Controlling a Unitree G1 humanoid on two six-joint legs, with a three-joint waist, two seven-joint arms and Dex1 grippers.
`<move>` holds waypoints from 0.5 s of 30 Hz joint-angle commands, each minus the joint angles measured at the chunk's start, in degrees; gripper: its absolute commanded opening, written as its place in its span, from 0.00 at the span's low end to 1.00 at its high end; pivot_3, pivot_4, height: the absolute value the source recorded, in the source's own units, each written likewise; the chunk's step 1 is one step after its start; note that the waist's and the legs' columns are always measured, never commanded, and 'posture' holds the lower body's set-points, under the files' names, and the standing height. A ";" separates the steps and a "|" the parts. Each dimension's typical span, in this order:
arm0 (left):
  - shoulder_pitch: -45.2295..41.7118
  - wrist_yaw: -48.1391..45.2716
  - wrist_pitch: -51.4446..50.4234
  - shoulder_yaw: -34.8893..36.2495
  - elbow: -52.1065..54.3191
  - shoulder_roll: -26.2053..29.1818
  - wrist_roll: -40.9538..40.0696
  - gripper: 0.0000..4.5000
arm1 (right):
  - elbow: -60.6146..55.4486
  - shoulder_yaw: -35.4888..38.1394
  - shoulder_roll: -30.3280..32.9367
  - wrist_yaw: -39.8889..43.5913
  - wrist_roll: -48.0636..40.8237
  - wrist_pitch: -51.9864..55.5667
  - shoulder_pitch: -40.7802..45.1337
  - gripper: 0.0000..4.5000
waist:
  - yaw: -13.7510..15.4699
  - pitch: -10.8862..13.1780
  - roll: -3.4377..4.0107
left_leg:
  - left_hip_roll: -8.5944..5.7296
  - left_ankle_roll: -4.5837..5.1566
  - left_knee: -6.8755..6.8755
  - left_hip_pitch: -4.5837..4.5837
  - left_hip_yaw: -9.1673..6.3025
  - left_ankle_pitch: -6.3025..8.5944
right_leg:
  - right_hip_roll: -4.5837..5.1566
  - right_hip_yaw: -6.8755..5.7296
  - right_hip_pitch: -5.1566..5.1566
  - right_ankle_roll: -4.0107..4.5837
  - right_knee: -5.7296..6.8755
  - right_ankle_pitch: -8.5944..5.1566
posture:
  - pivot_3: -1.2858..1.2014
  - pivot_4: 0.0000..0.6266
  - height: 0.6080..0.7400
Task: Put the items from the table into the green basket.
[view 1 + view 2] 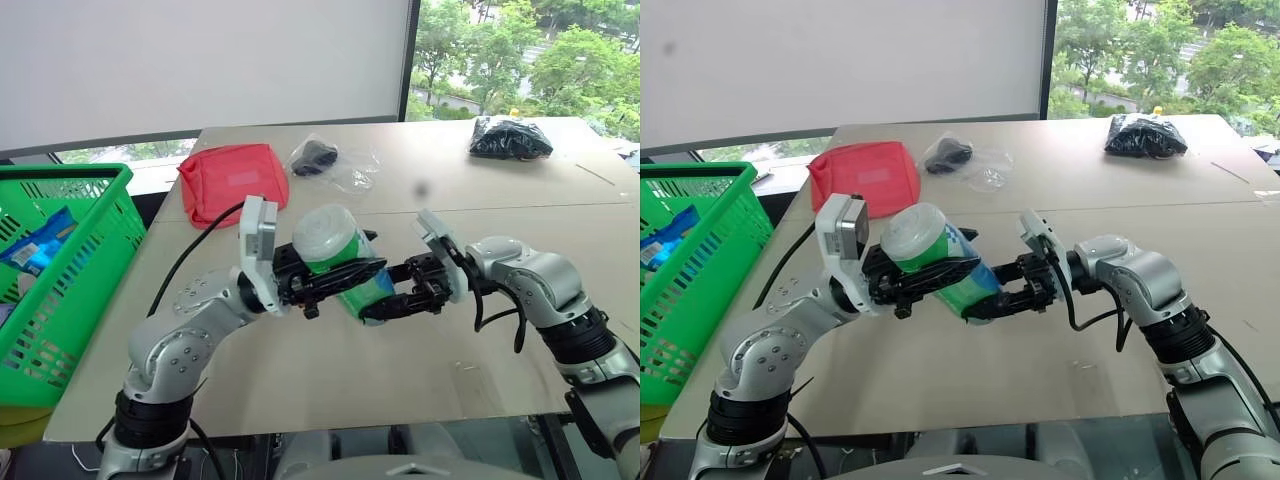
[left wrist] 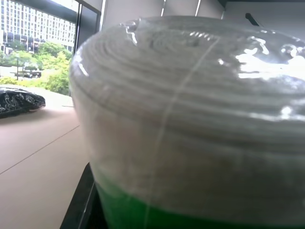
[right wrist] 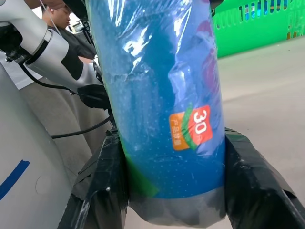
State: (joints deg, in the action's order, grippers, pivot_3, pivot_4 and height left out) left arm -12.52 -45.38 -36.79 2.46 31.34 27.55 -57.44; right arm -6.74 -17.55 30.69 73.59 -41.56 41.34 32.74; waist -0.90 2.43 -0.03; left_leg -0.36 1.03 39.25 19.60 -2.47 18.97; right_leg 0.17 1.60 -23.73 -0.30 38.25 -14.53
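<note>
Beige table point(image 1: 520, 260) beside a window point(image 1: 520, 50) with trees.

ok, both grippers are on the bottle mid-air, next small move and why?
Probably finish closing the left gripper on the bottle, then release the right gripper. The bottle hangs above the table, with the right fingers clamped at its base and the left ones around its capped end. The basket sits on the left arm's side.

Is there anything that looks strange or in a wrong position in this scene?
One thing: the bottle hangs tilted above the table, gripped by both hands at once, the left hand near its cap and the right hand at its base. The pouch and bags lie undisturbed.
</note>
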 commanded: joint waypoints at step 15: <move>1.18 12.59 0.90 16.45 0.02 8.89 1.76 0.40 | 1.48 7.82 0.89 0.38 7.29 -16.03 -0.91 0.99 | 0.01 -0.01 0.01 | -0.03 -0.01 0.02 0.00 -0.09 -0.01 | 0.02 -0.06 -0.01 0.00 0.06 0.00 | 0.51 0.00 1.00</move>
State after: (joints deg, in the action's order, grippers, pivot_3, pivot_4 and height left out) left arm -10.98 -34.74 -38.25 13.38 30.75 34.77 -57.66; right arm -5.38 -12.85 31.66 72.32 -35.76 32.25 31.63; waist -0.89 2.42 -0.02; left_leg -0.39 1.02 39.26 19.60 -2.56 18.96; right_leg 0.17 1.55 -23.73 -0.30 38.31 -14.53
